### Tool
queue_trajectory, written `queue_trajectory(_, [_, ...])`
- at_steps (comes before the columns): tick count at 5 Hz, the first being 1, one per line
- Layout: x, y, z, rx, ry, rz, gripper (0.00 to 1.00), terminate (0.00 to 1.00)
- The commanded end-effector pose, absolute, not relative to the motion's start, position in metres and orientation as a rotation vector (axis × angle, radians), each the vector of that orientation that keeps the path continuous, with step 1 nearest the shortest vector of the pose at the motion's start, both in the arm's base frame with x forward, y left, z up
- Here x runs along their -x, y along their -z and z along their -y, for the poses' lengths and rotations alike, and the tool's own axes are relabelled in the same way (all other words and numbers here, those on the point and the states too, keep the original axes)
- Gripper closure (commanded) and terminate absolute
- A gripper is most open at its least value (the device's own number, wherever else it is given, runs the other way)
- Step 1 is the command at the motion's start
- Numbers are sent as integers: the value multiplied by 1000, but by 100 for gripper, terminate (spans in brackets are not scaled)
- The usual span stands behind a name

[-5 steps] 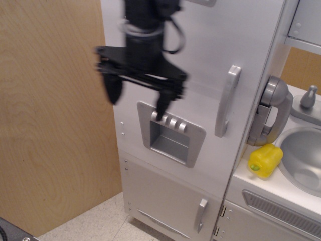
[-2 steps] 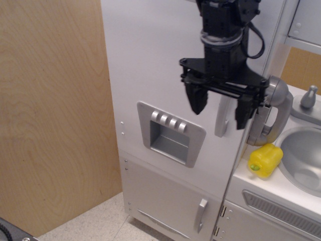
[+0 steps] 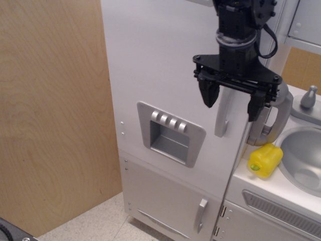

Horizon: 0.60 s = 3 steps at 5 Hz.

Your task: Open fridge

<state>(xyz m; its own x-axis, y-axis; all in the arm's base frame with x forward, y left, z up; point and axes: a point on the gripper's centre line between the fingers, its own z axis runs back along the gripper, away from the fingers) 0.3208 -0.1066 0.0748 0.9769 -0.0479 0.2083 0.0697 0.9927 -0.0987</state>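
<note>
fridge [image 3: 160, 65]: smooth, matt white
handle [image 3: 224, 115]: satin silver
fingers [image 3: 208, 94]: matt black
wall panel [image 3: 50, 110]: pale wood grain

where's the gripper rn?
Upper right of the view: the gripper hangs open in front of the fridge, its fingers either side of the long handle.

There was one fridge [image 3: 160, 70], with one long vertical handle [image 3: 222, 118] and one dispenser panel [image 3: 170, 134] carrying four buttons [image 3: 169, 121]. One shorter door [image 3: 168, 198] sat below, with one small handle [image 3: 200, 215]. One claw [image 3: 231, 102] showed two fingers [image 3: 207, 93]. One yellow toy [image 3: 265, 160], one sink [image 3: 303, 158], one vent grille [image 3: 281, 213].
</note>
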Motion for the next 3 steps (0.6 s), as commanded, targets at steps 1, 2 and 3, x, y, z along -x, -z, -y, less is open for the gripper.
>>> queue_trajectory(1, [-348,-88,106,80,35,294,0,0])
queue_trajectory(2, [-354,-83,103,54,33,311,0,0])
queue_trajectory(3, [-356,-84,101,54,23,323,100,0])
